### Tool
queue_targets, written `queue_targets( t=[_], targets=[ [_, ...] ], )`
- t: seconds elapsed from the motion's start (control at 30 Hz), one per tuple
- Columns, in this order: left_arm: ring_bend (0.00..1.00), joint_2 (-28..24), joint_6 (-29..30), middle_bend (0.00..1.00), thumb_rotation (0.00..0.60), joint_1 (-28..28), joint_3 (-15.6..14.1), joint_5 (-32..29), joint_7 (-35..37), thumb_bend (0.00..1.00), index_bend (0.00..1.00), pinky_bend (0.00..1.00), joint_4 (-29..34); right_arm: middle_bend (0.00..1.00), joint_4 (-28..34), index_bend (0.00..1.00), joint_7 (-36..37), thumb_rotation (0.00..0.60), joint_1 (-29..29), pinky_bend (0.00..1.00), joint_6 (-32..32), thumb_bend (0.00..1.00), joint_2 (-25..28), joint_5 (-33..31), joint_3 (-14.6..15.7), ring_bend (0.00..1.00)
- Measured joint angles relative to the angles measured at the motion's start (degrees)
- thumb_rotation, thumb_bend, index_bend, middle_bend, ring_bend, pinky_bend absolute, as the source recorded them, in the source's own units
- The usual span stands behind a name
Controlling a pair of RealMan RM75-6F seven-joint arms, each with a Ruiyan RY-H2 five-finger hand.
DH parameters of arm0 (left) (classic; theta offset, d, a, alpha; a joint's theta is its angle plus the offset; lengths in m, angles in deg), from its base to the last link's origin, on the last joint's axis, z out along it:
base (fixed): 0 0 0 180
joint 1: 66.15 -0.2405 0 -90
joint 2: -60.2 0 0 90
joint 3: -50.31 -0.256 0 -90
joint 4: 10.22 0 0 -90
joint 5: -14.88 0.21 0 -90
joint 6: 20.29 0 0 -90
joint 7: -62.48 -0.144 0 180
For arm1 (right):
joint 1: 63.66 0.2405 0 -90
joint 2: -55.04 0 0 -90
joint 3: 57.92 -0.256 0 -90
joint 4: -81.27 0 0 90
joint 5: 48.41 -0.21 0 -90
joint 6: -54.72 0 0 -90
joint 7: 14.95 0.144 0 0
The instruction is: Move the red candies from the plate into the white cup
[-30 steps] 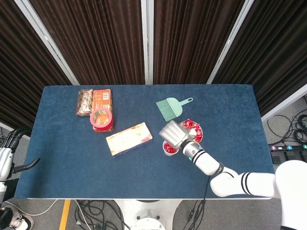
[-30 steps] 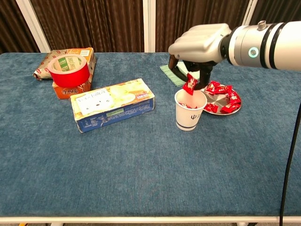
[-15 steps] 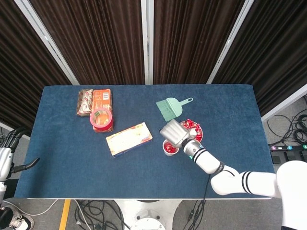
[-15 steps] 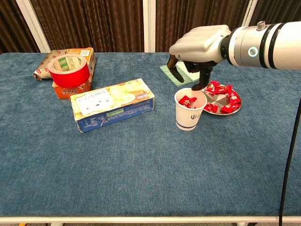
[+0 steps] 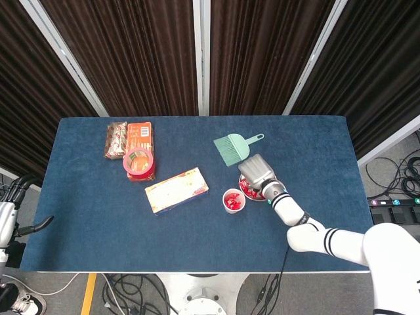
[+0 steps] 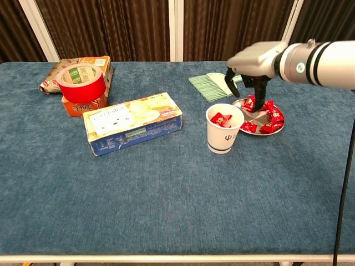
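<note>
While the right hand (image 6: 252, 69) hangs over the far left part of the plate (image 6: 277, 128), its dark fingers (image 6: 259, 88) point down at the red candies (image 6: 266, 116); whether they pinch one yet I cannot tell. Several candies lie heaped on the plate, and a few already sit in the white cup (image 6: 224, 129), which stands just left of the plate, near its rim. Judging by their crinkled wrappers, the candies are light, small and somewhat slick, so a fingertip pinch across one piece's middle, or on a twisted wrapper end, looks safest. A light paper cup like this could tip if bumped. Beyond the plate on the counter (image 6: 166, 194) lies a green brush (image 6: 209, 86). Only in the head view does the left hand (image 5: 8, 220) show, off the counter's left edge, holding nothing.
</note>
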Motion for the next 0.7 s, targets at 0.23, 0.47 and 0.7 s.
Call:
queue_targets(
  t=[0.23,0.47,0.7],
  targets=[
    [0.1,0.0,-0.2,0.16,0.163,0.0,0.0,-0.2,-0.2,0.09,0.17,0.2,-0.1,1.0,-9.4,0.5,4.4,0.6,-1.3,1.0,4.3,0.04,-5.3,-0.5,-0.4,1.0],
    [0.1,0.1,-0.5,0.16,0.16,0.1,0.0,-0.3,-0.1,0.09,0.17,0.2,-0.3,1.0,-13.1,0.5,7.7,0.6,-2.1,1.0,5.4,0.06,-7.8,2.5,-1.8,1.0],
    [0.1,0.0,-0.7,0.16,0.16,0.2,0.2,-0.4,0.0,0.09,0.17,0.2,-0.6,1.0,-15.3,0.5,9.5,0.6,-2.3,1.0,5.7,0.07,-8.9,4.9,-3.2,1.0]
  ],
)
